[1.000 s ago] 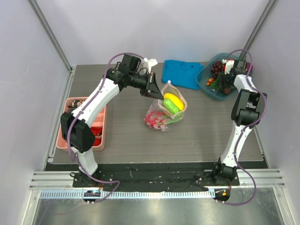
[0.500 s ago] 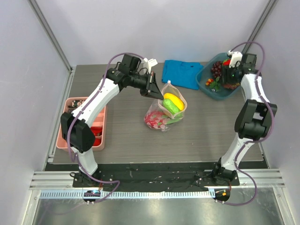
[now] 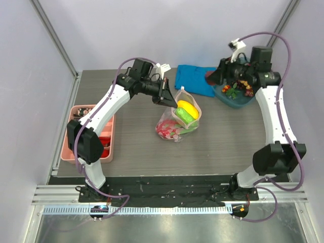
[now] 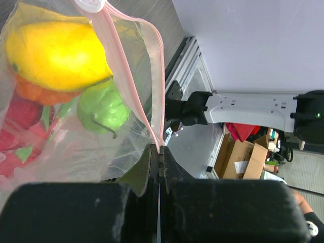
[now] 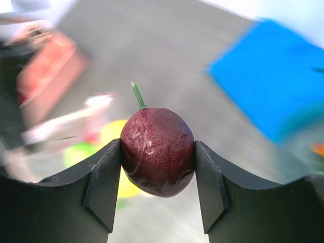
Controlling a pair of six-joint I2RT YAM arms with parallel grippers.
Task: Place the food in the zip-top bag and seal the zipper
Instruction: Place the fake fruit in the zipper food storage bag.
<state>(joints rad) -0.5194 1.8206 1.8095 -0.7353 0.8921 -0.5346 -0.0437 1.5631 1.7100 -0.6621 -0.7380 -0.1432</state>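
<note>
A clear zip-top bag (image 3: 177, 124) is seen lying near the middle of the table (image 3: 142, 147), with its mouth lifted toward the far side. The pink zipper (image 4: 152, 76) strip is pinched at one corner by the left gripper (image 4: 159, 152), whose fingers are pressed together on the plastic with no gap left between them. Inside the bag, a yellow fruit (image 4: 55, 48) is seen uppermost, with an orange piece (image 4: 35, 91) under it, a green fruit (image 4: 101, 109) with a dark stem beside them, and red pieces (image 4: 20, 116) deeper in.

A dark purple-red fruit (image 5: 158, 152) with a short green stem is clamped between the two fingers of the right gripper (image 3: 211, 77), the fingers being set just as wide as the fruit. It is held in the air at the far right of the table, over the right end of a folded blue cloth (image 3: 195, 78) and just left of a blue bowl (image 3: 230, 101). More small fruits (image 3: 238, 88), dark, orange and green, are left in that bowl. A pink tray (image 3: 67, 136) is placed at the left edge of the table, well apart from the bag.
</note>
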